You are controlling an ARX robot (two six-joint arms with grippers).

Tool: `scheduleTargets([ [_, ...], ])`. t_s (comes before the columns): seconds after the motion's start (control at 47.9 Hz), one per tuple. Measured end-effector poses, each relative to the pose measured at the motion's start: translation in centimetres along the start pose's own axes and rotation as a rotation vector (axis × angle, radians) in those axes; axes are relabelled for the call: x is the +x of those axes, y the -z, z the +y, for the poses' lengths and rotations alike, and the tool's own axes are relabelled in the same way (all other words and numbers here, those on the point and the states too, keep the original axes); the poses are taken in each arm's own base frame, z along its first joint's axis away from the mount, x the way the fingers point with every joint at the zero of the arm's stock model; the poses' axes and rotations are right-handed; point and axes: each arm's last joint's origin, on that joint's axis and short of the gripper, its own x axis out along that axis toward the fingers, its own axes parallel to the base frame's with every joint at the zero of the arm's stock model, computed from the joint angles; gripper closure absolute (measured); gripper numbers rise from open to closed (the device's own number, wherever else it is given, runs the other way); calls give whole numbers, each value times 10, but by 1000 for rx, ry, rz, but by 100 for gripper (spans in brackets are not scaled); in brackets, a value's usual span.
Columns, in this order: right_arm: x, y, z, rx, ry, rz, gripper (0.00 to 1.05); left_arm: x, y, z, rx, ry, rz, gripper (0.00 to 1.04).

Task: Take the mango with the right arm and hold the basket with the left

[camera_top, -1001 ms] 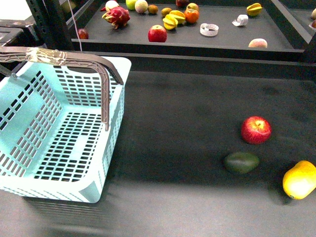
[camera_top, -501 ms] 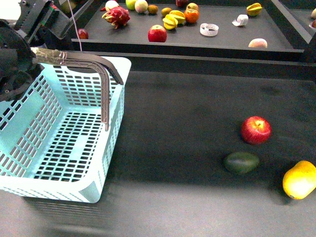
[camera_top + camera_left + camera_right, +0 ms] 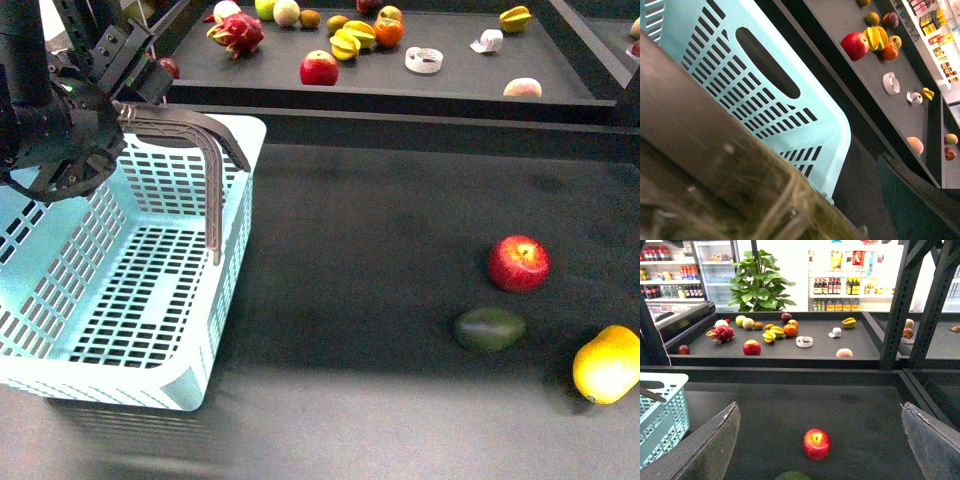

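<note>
The yellow-orange mango (image 3: 607,364) lies on the dark table at the far right, next to a green avocado (image 3: 488,329). The turquoise basket (image 3: 150,390) stands at the left with its grey-brown handle (image 3: 212,160) raised. My left gripper (image 3: 128,70) is open at the handle's middle, and the left wrist view shows the handle (image 3: 700,165) up close across the basket's wall (image 3: 765,100). My right gripper (image 3: 820,407) is open above the table, its fingers (image 3: 705,445) wide apart with a red apple (image 3: 816,444) ahead between them. The mango is out of the right wrist view.
A red apple (image 3: 518,263) sits just behind the avocado. A raised back shelf (image 3: 400,85) holds several loose fruits and a roll of tape (image 3: 423,60). Black frame posts (image 3: 897,305) rise at the right. Bare dark table (image 3: 370,250) lies between basket and fruits.
My left arm has come into the front view from the upper left and now hangs over the basket's handle, covering its taped part. Basket and fruits have not moved.
</note>
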Motion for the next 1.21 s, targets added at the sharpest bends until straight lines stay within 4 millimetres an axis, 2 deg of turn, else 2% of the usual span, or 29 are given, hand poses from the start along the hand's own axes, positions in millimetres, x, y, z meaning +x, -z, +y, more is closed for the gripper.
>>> scheduleTargets([
  [0.104,0,0,0,0,0,0,8,-2,5,-7,-19,11,17,53],
  [0.25,0,0,0,0,0,0,8,-13,11,-15,-54,28,72,70],
  [0.376,0,0,0,0,0,0,8,-32,23,-17,7,50,126,85],
  [0.438,0,0,0,0,0,0,8,-42,24,-18,56,70,138,86],
  [0.605,0,0,0,0,0,0,8,-88,29,-26,133,217,193,86],
  [0.709,0,0,0,0,0,0,8,-108,34,-25,216,295,231,86],
  [0.939,0,0,0,0,0,0,8,-129,41,-23,372,473,311,87],
  [1.085,0,0,0,0,0,0,8,-146,51,-31,464,596,334,87],
  [1.21,0,0,0,0,0,0,8,-153,57,-36,528,639,336,87],
])
